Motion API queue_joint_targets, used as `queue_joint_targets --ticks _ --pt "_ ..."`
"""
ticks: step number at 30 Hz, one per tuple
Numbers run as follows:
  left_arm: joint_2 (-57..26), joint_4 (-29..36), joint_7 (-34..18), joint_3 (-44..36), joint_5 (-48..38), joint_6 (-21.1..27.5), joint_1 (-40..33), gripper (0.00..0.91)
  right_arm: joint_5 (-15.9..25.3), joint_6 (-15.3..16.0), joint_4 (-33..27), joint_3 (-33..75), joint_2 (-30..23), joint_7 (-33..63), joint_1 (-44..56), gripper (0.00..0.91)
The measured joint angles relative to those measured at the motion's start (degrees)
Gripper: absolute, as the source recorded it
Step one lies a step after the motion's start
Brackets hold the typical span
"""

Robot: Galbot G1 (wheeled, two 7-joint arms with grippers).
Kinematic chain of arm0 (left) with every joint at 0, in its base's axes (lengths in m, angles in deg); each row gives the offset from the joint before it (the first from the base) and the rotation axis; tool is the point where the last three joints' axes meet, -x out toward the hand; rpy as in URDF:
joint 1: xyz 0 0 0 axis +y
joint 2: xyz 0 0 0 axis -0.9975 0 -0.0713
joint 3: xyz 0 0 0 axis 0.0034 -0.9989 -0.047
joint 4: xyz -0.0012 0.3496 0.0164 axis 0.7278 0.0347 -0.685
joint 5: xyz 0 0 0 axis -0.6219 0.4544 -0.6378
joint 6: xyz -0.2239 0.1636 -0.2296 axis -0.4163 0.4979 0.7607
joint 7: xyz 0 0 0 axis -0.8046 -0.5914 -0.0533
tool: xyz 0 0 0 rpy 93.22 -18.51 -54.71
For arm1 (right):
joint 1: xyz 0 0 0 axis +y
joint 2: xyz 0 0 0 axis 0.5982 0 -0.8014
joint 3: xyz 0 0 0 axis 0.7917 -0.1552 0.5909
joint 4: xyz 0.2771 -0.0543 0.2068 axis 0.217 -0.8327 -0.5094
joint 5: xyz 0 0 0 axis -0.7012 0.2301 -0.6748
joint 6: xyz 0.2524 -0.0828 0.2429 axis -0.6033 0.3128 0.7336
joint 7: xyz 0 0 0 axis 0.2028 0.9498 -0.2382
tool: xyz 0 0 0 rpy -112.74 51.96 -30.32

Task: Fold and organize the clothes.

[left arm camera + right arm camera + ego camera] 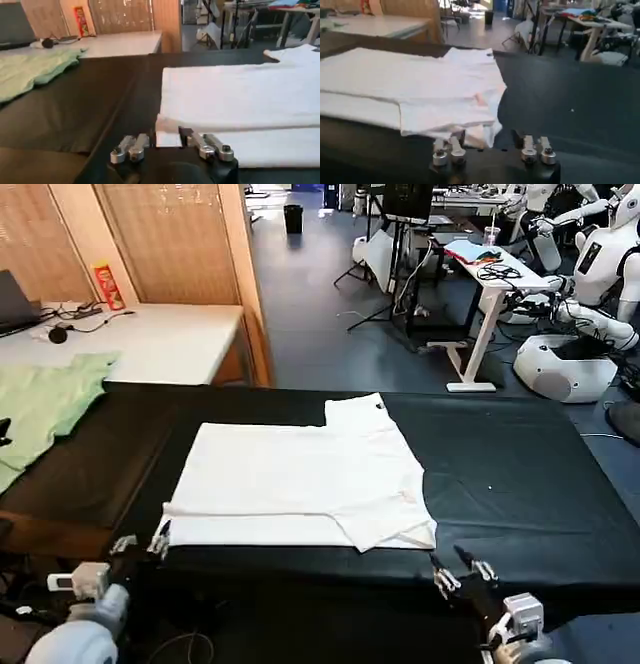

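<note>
White cotton, partly folded, the T-shirt [300, 484] lies flat on the black worktop [520, 474], roughly centred across it and close to the near edge. Its long axis runs left to right, parallel to that edge. One sleeve [355, 412] projects toward the far side at the right-hand end, and a folded flap [385, 519] overlaps the near right corner.

The left gripper [140, 546] sits at the near left corner of the T-shirt, with the cloth directly ahead of it. In the left wrist view its fingers [131, 148] stand parted, with the corner of the cloth between them, and it grips nothing.

The right gripper [462, 572] sits just off the near right corner, slightly to the right of the cloth edge. In the right wrist view its fingers [449, 151] are also parted and it holds nothing.

Each gripper is nearest to its own corner of the near hem. The coming move probably takes the far edge and carries it toward the robot, across the short axis.

A pale green garment [40, 409] lies at the far left, well apart from the T-shirt.
</note>
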Motion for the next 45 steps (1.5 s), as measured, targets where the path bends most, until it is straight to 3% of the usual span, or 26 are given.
queue_joint_targets --ticks 7,12,20,28,33,45 --pt "-1.64 0.15 0.48 0.97 -5.42 0.84 -3.93 0.878 -1.1 -1.3 -6.91 -2.77 2.44 1.33 -11.72 0.878" --pt "-1.4 -4.71 -1.09 -2.93 -12.3 5.83 -15.73 0.878 -2.26 -0.46 -16.35 -7.66 3.9 3.64 -24.87 0.878" --pt "-2.03 -18.99 1.28 -12.53 -12.73 6.71 -35.27 0.878 -4.05 0.91 -35.76 -18.07 2.25 5.95 -47.17 0.878" --pt "0.26 -36.12 3.22 -21.12 -12.81 8.76 -50.78 0.878 -4.06 0.73 -55.8 -26.1 -3.52 5.43 -64.4 0.878" --pt "0.88 -43.42 4.68 -23.16 -12.74 9.53 -56.19 0.878 -3.71 1.11 -64.91 -28.16 -7.85 4.41 -70.61 0.878" --pt "3.07 -50.51 5.69 -24.56 -11.74 9.74 -61.07 0.878 0.01 1.52 -79.28 -28.89 -14.02 2.53 -79.17 0.878"
